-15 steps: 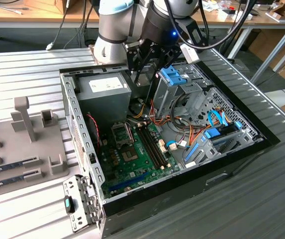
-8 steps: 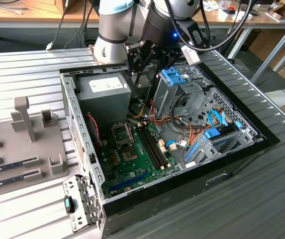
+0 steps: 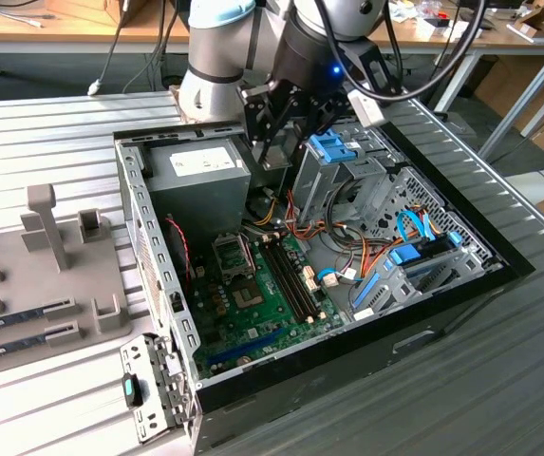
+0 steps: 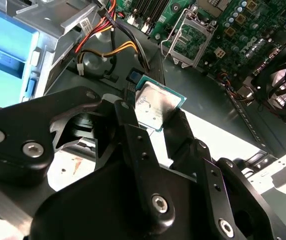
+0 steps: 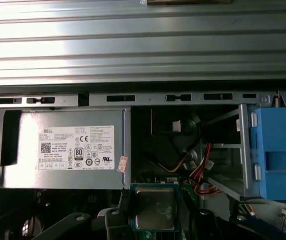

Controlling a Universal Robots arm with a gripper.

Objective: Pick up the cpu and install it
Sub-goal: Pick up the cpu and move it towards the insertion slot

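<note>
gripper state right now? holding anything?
The gripper: closed, holding the small flat square cpu with a shiny silver-grey metal top between its black fingers.

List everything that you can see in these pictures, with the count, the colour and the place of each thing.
cpu: one, silver top with a green edge, held over the open case
computer case: one, black, open, on the table
power supply: one, grey, inside the case, toward the exterior view's left
motherboard: one, green, on the case's floor
socket: one, metal frame, open, on the motherboard
drive cage: one, blue, inside the case
cables: several, red, orange, yellow, inside the case
fixture tray: one, grey, on the table at the exterior view's left
table: one, silver, ribbed
arm: one, silver-grey, above the case
end effector: one, black, shut on the cpu
</note>
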